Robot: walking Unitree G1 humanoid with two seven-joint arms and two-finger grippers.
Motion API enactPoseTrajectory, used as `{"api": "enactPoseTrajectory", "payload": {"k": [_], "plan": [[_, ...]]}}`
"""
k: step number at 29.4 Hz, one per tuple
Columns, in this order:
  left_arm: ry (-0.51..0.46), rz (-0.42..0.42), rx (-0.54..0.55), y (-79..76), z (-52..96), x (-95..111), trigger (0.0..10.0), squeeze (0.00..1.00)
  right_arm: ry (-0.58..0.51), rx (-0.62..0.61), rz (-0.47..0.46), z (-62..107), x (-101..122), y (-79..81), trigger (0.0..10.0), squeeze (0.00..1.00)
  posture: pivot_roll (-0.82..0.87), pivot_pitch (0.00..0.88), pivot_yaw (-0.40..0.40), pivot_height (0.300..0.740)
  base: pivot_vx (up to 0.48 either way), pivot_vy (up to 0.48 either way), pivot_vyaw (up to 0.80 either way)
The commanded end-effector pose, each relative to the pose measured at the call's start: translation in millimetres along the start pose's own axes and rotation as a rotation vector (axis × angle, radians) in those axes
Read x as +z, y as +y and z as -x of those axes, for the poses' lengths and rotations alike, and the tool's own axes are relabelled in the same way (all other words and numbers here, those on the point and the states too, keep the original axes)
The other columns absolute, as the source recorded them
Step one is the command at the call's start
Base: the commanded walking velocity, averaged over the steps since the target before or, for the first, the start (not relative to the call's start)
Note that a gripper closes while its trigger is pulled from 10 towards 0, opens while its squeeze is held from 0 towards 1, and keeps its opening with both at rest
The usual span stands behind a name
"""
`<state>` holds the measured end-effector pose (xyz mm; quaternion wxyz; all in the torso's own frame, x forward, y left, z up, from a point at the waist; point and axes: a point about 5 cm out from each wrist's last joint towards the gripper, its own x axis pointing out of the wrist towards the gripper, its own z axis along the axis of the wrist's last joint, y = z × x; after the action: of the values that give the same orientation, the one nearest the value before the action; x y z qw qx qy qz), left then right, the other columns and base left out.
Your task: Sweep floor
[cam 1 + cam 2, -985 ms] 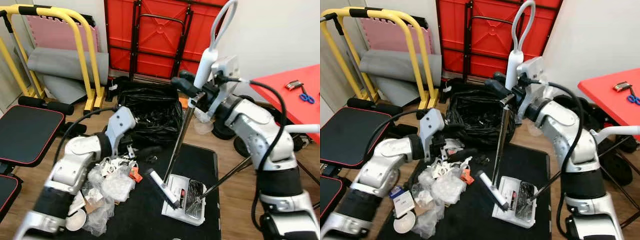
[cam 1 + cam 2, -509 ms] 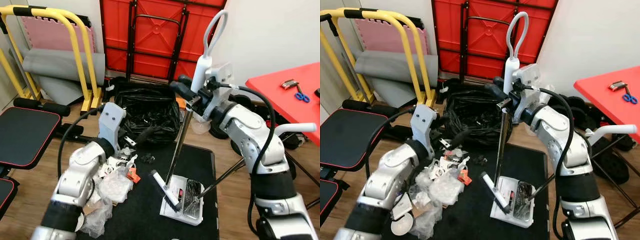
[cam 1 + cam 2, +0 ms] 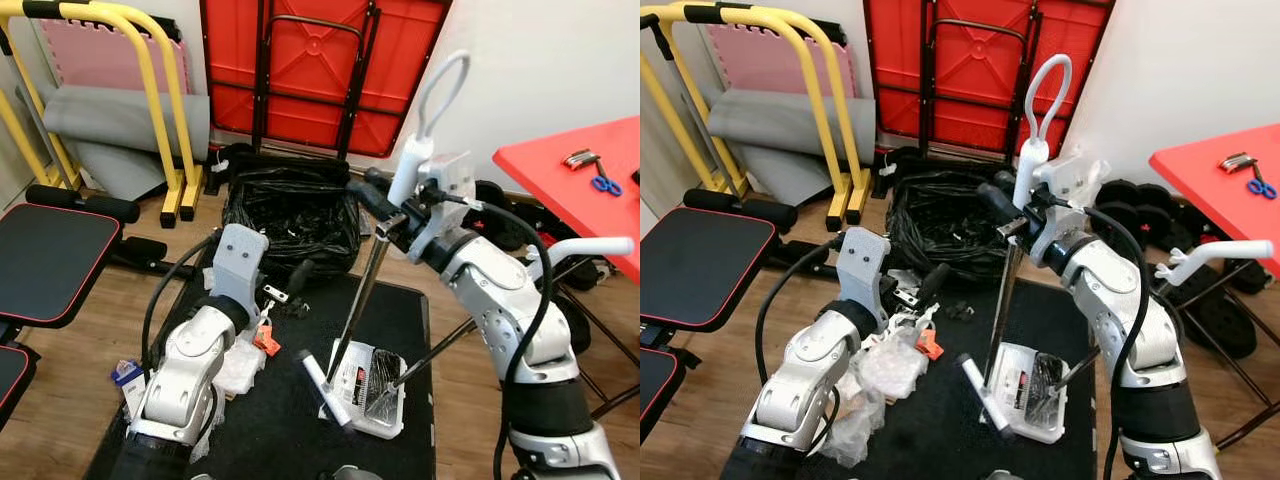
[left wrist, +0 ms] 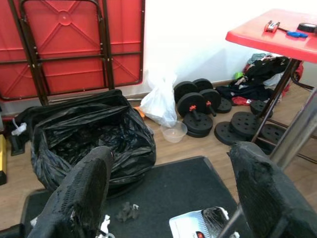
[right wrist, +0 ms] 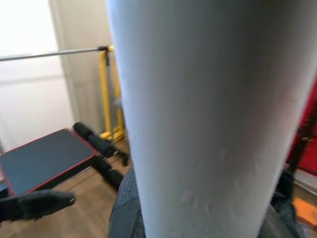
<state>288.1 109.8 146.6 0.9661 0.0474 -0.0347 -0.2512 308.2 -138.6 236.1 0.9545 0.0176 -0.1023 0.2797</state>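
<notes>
My right gripper is shut on the broom, high on its shaft just under the white looped handle. That white handle stands close in front of the right wrist camera. The brush head rests on the black mat beside the white dustpan, which holds dark debris. A pile of crumpled plastic and paper lies on the mat's left edge. Above that pile my left gripper hangs open and holds nothing, its fingers pointing toward the black rubbish bag.
The dustpan's long metal handle leans out to the right. On the left stand a black bench and a yellow frame. A folded red table leans on the back wall. A red table and weights are on the right.
The camera has barely moved. My left arm has only turned above the rubbish pile and points forward, gripper still open. The right gripper keeps hold of the broom beside the dustpan.
</notes>
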Motion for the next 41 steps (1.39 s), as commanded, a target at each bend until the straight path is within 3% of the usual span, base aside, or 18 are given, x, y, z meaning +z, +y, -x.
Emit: {"api": "enactPoseTrajectory", "payload": {"k": [1,11,41], "plan": [[0.013,0.015,0.046,-0.2,-3.6,-0.5,10.0,0.0,-0.082,-0.002,0.028,0.1,18.8,0.3,10.0,0.0,-0.17,0.068,-0.163,0.74,0.0,0.0,0.0],[0.024,0.001,0.101,4.4,-5.7,-0.7,10.0,0.0,-0.076,-0.015,-0.002,-0.5,16.4,-0.6,10.0,0.0,-0.17,0.059,-0.164,0.74,0.0,0.273,-0.61],[0.024,-0.074,0.113,5.7,-8.2,4.4,10.0,0.0,-0.138,-0.03,-0.06,-5.7,17.7,4.2,10.0,0.0,-0.16,0.062,-0.151,0.74,0.0,0.0,0.0]]}}
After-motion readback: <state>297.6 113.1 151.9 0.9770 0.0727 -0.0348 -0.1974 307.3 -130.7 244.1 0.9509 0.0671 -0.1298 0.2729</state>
